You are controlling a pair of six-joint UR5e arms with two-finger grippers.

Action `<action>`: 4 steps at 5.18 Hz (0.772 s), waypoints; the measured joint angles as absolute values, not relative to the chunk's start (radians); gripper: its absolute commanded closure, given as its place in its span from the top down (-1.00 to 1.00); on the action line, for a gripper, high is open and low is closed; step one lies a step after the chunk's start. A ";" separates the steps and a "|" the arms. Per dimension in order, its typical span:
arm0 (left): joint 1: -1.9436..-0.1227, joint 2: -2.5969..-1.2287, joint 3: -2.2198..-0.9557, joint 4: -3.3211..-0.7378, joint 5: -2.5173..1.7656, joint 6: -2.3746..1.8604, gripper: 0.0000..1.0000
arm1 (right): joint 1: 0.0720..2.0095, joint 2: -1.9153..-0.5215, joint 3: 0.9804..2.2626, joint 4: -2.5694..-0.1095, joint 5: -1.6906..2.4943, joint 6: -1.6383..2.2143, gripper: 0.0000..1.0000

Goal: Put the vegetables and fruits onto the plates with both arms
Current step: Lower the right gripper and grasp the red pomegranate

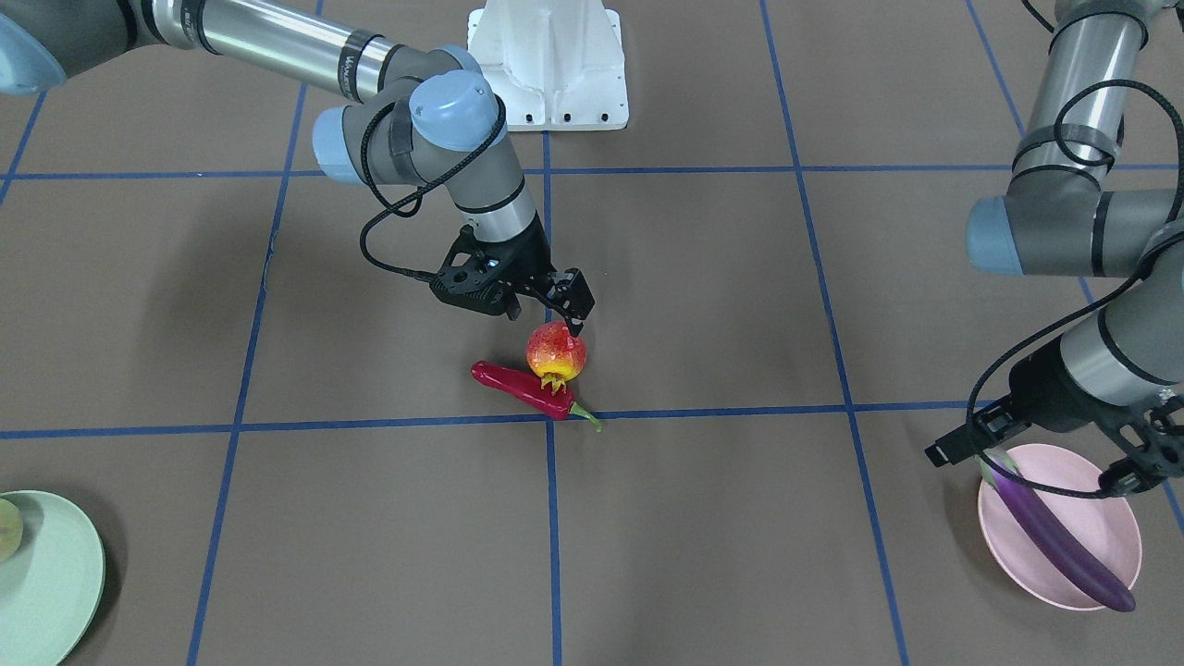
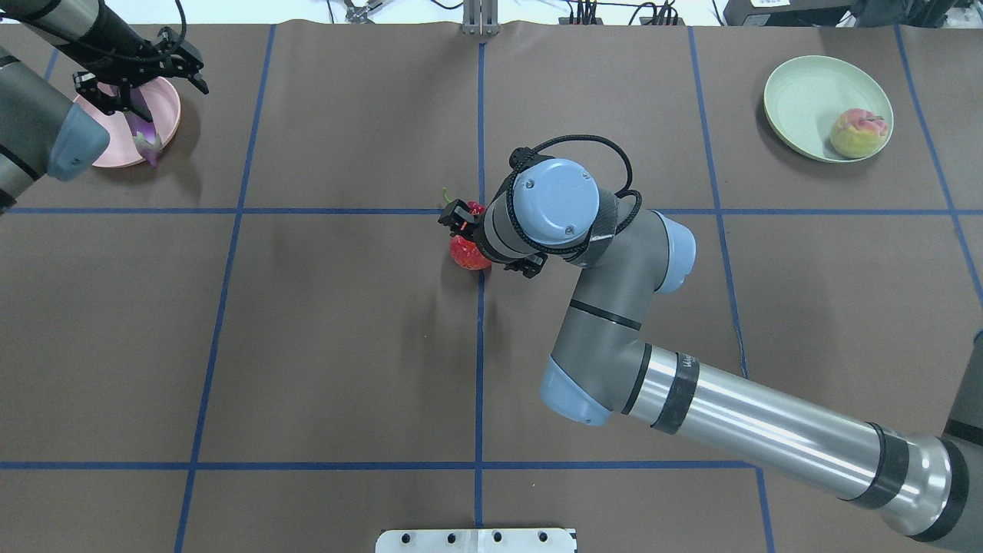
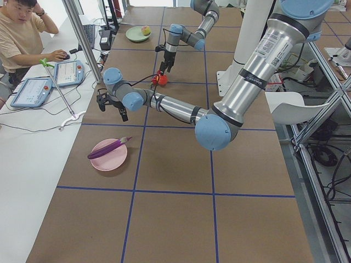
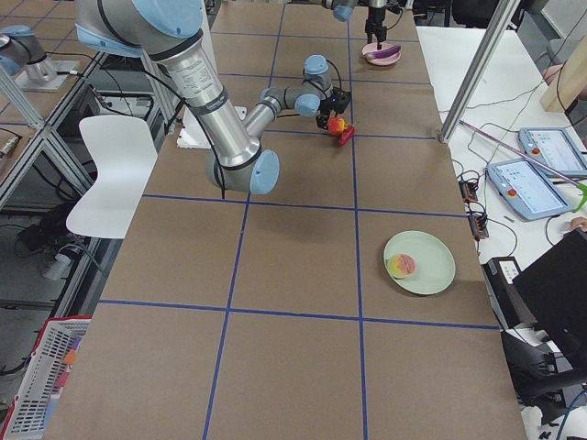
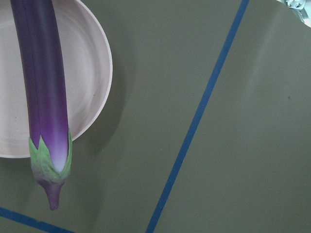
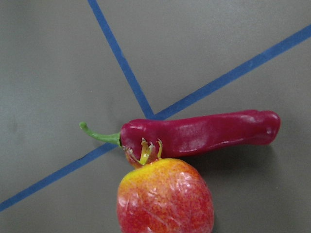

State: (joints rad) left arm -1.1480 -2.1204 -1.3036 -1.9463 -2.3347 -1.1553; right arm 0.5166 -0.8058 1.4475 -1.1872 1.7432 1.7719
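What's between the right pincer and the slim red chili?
The round red-yellow toy pomegranate, under the right pincer, against the chili; front-facing view shows it.

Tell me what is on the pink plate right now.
Only the eggplant, lying across the pink plate with its green stem end past the rim. The left gripper, open above, covers part of the plate in the overhead view.
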 measured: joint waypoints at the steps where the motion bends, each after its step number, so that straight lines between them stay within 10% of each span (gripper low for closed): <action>1: -1.147 -2.119 -1.305 -1.947 -2.334 -1.155 1.00 | 0.516 -0.786 1.422 -1.186 1.734 1.771 1.00; 4: -1.145 -2.116 -1.312 -1.947 -2.333 -1.155 1.00 | 0.515 -0.753 1.357 -1.183 1.708 1.767 0.98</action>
State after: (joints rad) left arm -1.1451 -2.1161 -1.3121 -1.9466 -2.3326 -1.1551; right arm 0.5154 -0.7527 1.3569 -1.1828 1.7082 1.7670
